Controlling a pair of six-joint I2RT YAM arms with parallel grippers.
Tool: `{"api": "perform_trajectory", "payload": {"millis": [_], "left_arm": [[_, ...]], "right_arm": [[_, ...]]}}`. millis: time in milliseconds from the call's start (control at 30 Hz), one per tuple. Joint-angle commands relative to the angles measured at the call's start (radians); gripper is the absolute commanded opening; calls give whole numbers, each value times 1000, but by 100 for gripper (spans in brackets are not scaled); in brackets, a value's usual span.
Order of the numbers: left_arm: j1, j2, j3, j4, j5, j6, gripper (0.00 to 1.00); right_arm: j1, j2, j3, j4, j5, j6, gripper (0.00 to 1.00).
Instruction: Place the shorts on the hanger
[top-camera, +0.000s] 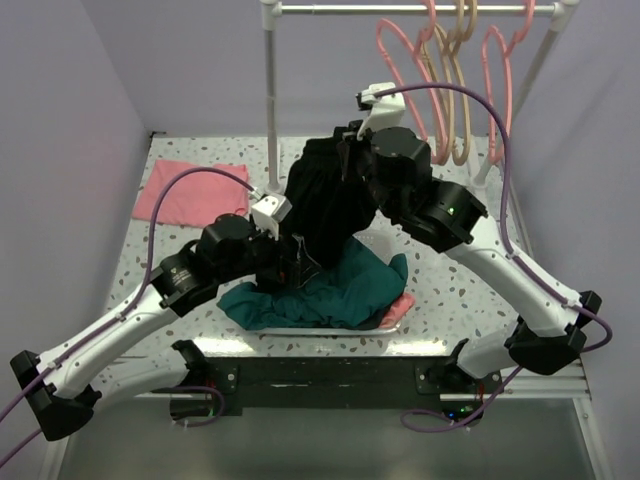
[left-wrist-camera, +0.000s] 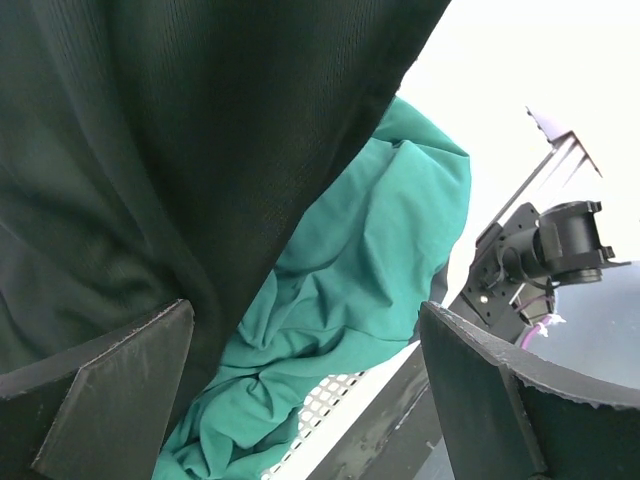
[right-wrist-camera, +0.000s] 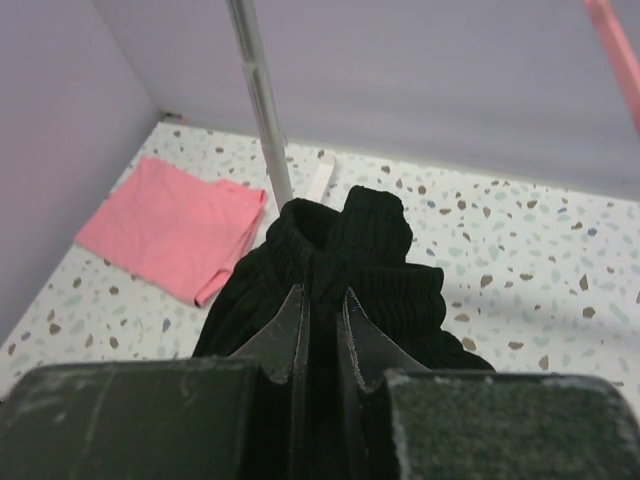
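Near edge, middle: tray (top-camera: 300, 331) with a teal garment (top-camera: 320, 295) piled in it and a bit of pink fabric (top-camera: 401, 305) poking out at the tray's right end. Left gripper (top-camera: 290, 262) sits over the tray's left part, fingers (left-wrist-camera: 110, 390) spread wide apart, gripping nothing; the lower hem of the black shorts (top-camera: 325, 205) hangs just beside its left finger, can't tell if touching. Shorts are held up off the bench (top-camera: 450, 290) at mid-bench, hanging down to the teal pile. Right gripper (top-camera: 350, 150) is at the top of the shorts, fingers pinched together on the bunched waistband (right-wrist-camera: 370, 250). Flat pink cloth (top-camera: 190, 190) lies toward the far left corner, well apart from the tray. Rack pole (top-camera: 271, 100) stands at the far edge, just behind the shorts. Pink hangers (top-camera: 380, 40) hang from the top rail (top-camera: 400, 9) above the far right corner, tan hangers (top-camera: 462, 30) between them. Shorts not on any hanger.
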Motion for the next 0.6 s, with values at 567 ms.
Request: {"api": "perform_trajectory", "payload": {"millis": [567], "left_arm": [[108,27,-43,-106,-470,-212,100]], "right_arm": [[-3,-131,221,317,40,-139,0]]}}
